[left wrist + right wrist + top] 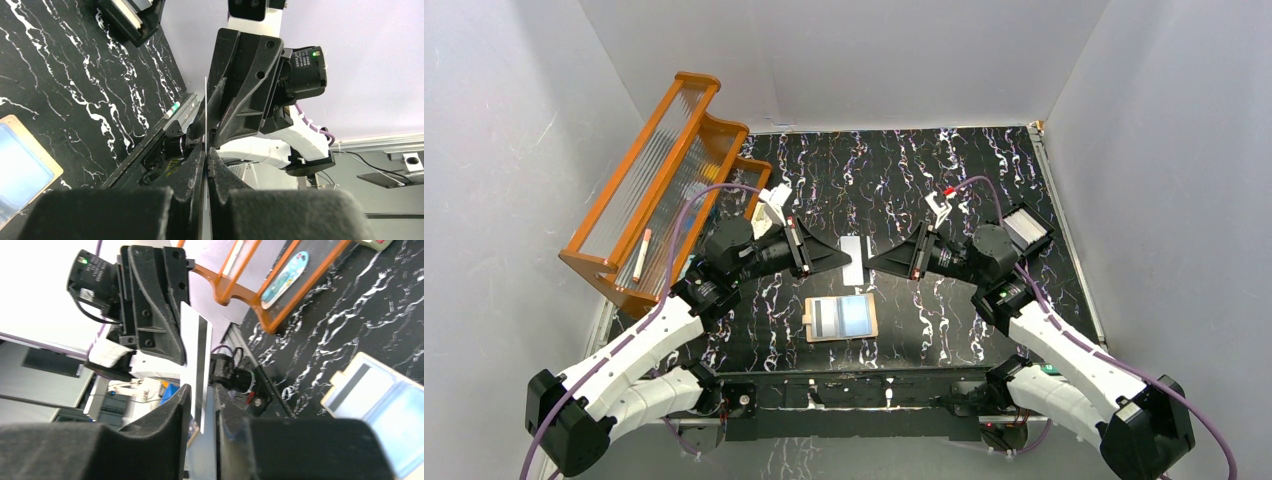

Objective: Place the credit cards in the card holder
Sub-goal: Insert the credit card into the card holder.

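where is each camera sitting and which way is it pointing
top external: fixed above and behind the bases, looking down on the table; both arms show, left gripper and right gripper meet at the credit card.
left wrist: on the left arm, looking along its own fingers at the right gripper, card edge-on between.
right wrist: on the right arm, looking along its own fingers at the left gripper, orange rack behind.
shared: both wrist views show the card holder lying open on the table.
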Tool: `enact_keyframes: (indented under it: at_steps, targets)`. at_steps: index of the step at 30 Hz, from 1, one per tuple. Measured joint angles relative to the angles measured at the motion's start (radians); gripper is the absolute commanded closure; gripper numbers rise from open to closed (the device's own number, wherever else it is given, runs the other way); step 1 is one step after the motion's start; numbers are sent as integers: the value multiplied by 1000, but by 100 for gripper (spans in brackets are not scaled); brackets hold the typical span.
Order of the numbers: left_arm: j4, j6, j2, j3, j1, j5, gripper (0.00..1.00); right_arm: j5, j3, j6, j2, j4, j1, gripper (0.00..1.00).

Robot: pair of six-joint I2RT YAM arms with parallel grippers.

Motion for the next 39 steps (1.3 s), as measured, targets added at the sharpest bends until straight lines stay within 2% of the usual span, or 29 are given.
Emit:
enact_keyframes:
  at_steps: [8,15,21,28,39]
  targets:
    - [-130,73,-6,0,0,-32,100,100,-1,-126,-7,-187,3,50]
    - [-275,169,4,0,0,-92,100,270,23,-214,-4,-449,3,56]
    - [-307,215,93,-45,0,-126,100,348,89,-287,173,-621,4,60]
    - [-289,222,158,-145,7,-144,100,365,86,-303,335,-652,47,59]
    - [-202,192,220,-249,34,-155,100,381,62,-302,517,-539,116,61]
